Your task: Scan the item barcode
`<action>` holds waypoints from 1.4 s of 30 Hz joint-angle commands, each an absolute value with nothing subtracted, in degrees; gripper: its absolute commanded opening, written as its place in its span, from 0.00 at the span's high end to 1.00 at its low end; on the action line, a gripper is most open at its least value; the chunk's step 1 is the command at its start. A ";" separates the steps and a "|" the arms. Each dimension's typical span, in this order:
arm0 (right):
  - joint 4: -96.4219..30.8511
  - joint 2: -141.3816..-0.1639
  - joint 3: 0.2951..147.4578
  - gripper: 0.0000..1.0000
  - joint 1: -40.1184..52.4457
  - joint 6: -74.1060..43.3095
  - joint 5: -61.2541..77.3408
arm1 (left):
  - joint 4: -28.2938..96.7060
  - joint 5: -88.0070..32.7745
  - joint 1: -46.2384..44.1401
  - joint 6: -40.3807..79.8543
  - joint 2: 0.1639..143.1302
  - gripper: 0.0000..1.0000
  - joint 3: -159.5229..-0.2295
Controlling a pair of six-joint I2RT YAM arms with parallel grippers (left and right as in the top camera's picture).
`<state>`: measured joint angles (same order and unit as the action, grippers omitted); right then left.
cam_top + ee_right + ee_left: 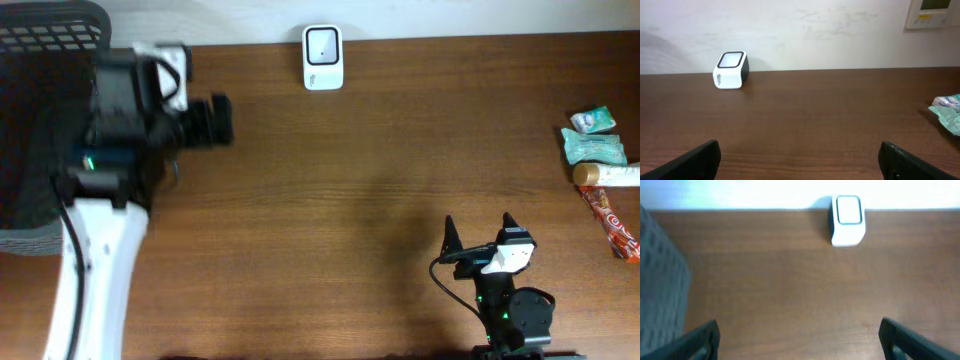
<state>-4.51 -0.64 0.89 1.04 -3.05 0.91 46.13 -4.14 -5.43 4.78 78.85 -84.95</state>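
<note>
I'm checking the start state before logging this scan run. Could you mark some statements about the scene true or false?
1. The scanner stands at the far edge of the table. True.
2. The right end effector holds a packet. False: it is open and empty.
3. The teal packets lie near the table's right edge. True.
4. The left end effector is shut. False: it is open and holds nothing.
5. Something rests on the scanner. False: its top is bare.
</note>
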 commanded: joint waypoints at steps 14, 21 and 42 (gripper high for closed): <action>-4.56 -0.19 0.32 0.01 0.62 -3.22 -0.03 | 16.36 -4.71 -5.56 3.14 25.63 0.01 -22.90; -4.56 -0.19 0.32 0.01 0.62 -3.22 -0.03 | -2.00 -4.73 -3.84 3.16 17.08 0.01 -8.86; -4.56 -0.19 0.32 0.01 0.62 -3.22 -0.03 | 4.86 0.82 1.78 2.63 0.27 0.01 -0.47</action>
<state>-4.47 -0.58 0.84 0.93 -3.03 0.67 4.32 -2.04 1.48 4.05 0.84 -0.69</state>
